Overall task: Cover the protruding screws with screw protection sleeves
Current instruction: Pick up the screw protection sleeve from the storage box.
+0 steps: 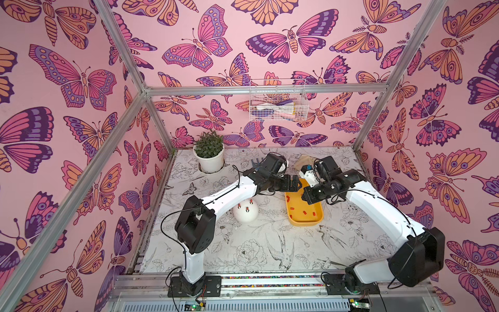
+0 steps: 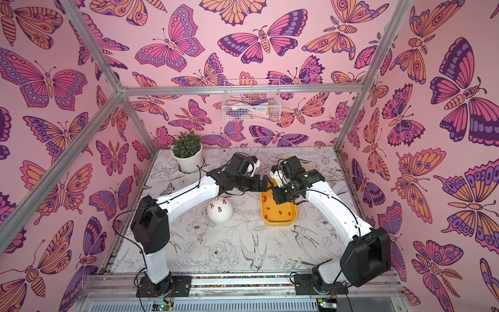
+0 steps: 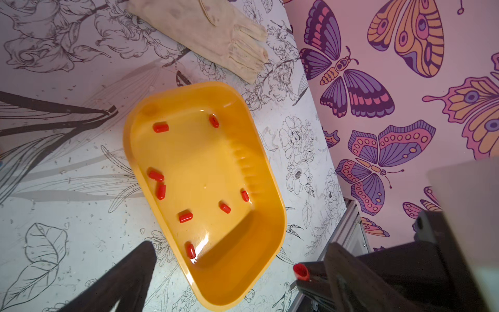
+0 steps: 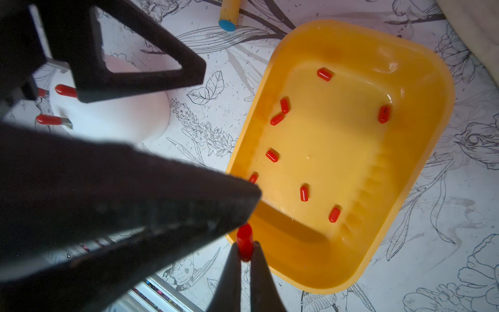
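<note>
Right claw (image 4: 245, 250): closed on one red sleeve (image 4: 244, 239), over the yellow tray's (image 4: 432, 81) rim.
Left claw (image 1: 294, 183): spread wide, empty, above the tray's far end.
Loose sleeves (image 3: 161, 127): eight in tray, toward bench's right edge.
White dome (image 1: 247, 217), left of tray: three screws (image 1: 251, 201) red-capped.

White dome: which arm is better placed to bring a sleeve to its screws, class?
Likely the right gripper: its fingers pinch a red sleeve by the yellow tray; the left gripper is open, empty.

Left fingers (image 3: 121, 286) spread wide; right fingers (image 4: 229, 281) pinched, seemingly just beside.
</note>
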`<state>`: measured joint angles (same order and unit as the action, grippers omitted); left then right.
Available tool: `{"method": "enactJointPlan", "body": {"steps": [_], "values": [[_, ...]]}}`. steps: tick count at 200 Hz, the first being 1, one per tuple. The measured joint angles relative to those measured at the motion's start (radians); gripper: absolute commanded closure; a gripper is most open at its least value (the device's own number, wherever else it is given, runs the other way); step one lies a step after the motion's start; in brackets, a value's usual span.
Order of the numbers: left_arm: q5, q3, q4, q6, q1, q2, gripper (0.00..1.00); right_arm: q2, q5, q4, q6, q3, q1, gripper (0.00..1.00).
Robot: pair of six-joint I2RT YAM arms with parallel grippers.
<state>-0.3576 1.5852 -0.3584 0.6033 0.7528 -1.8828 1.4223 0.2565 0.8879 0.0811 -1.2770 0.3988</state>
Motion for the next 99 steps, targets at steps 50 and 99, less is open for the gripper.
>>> {"method": "enactJointPlan", "body": {"steps": [50,99], "values": [[-0.013,0.0,0.017,0.0,0.012,-0.007,0.0,-0.012,0.007,-0.003,0.001,-0.017,0.0,0.9],[-0.013,0.0,0.021,0.0,0.02,-0.022,0.0,-0.029,0.007,-0.008,0.01,-0.018,-0.002,0.9]]}}
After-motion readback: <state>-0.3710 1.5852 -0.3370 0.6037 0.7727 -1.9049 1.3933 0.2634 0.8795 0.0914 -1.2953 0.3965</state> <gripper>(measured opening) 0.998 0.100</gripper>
